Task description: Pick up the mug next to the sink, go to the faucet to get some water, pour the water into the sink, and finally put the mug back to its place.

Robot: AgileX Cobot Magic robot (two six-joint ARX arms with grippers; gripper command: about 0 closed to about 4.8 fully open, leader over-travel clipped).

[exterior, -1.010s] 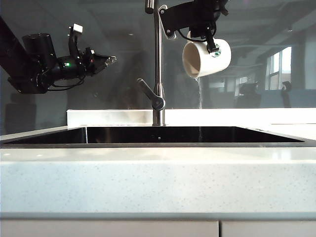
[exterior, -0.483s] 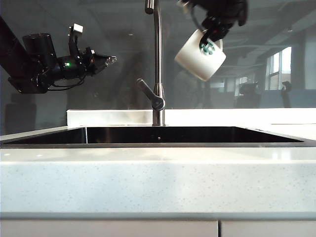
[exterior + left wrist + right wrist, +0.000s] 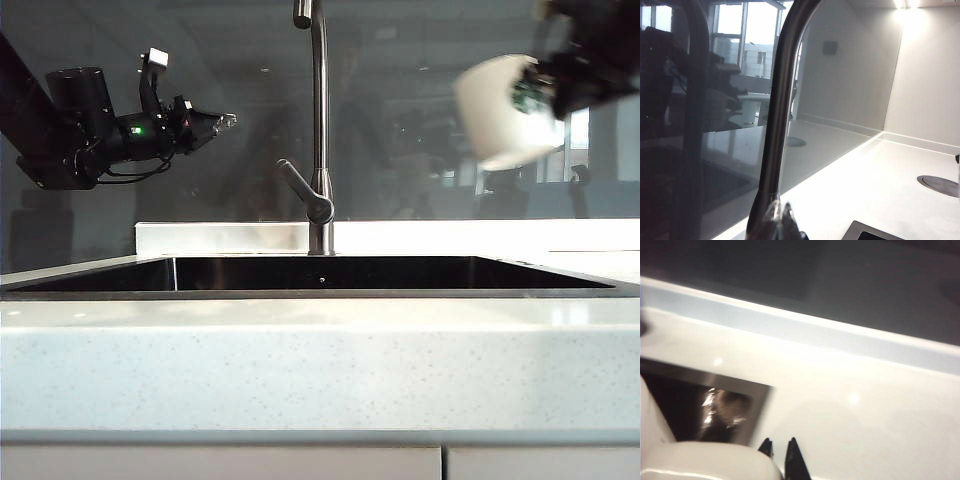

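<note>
mug (image 3: pixel 500 110): white, blurred, high in the air at the right of the exterior view, above the right end of the sink and well right of the faucet. Logo barely readable, a bit of green at its right side. In the right wrist view its white rim (image 3: pixel 705 460) shows at the frame edge, just beside the fingertips.
right gripper (image 3: pixel 585 70): dark, blurred, top right of the exterior view, clamped on the mug's right side. Jaws narrow. In the right wrist view only two black fingertips (image 3: pixel 795 460) show, close together, next to the mug's rim.
sink (image 3: pixel 320 290): wide dark basin sunk in the countertop, thin metal rim. One corner of it (image 3: pixel 757 405) shows in the right wrist view, below the mug.
faucet (image 3: pixel 320 120): tall slim metal pipe standing at the back edge of the sink, mid-frame. Its lever (image 3: pixel 298 188) angles up to the left from the round knob low on the pipe. Close up in the left wrist view (image 3: pixel 782 100).
left gripper (image 3: pixel 215 122): up in the air at the left, well apart from the faucet and from the mug, pointing right. Jaws closed, nothing in them.
countertop (image 3: pixel 320 360): pale, speckled, runs all around the sink.
back wall (image 3: pixel 230 90): dark glossy panel, reflecting windows and the arms.
</note>
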